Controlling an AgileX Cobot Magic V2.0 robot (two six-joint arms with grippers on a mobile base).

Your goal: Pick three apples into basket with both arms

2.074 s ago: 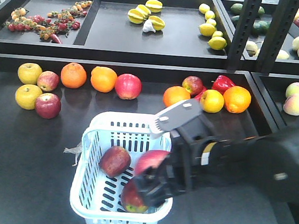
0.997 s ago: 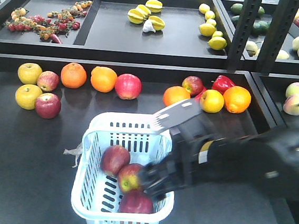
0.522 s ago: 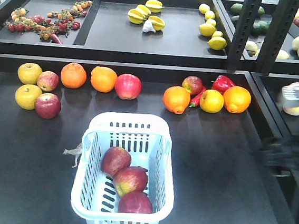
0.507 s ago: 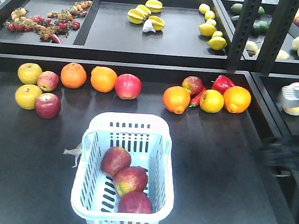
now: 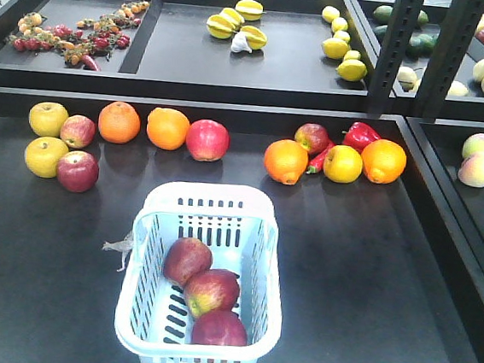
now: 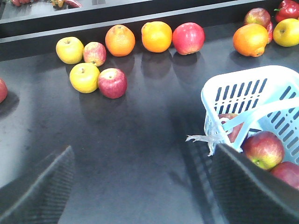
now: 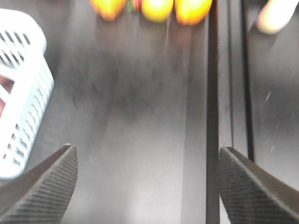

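Note:
Three dark red apples lie in a row inside the pale blue basket (image 5: pixel 262 261): one (image 5: pixel 187 261), one (image 5: pixel 212 292) and one (image 5: pixel 220 330). Neither arm shows in the front view. In the left wrist view the left gripper (image 6: pixel 142 186) is open and empty above the dark table, left of the basket (image 6: pixel 243 91); three apples (image 6: pixel 263 148) show inside. In the right wrist view the right gripper (image 7: pixel 147 184) is open and empty above the table, right of the basket (image 7: pixel 25 116).
Loose fruit lines the table's back: yellow apples (image 5: pixel 48 117), oranges (image 5: pixel 119 122), red apples (image 5: pixel 207 140), a red pepper (image 5: pixel 362 135). A raised tray (image 5: pixel 236 69) with more fruit stands behind. A black post (image 5: pixel 396 50) rises at right. A rail (image 7: pixel 212 93) runs beside the right gripper.
The right arm released the third apple into the basket, then pulled back to the right and out of the front view. The basket now holds three apples.

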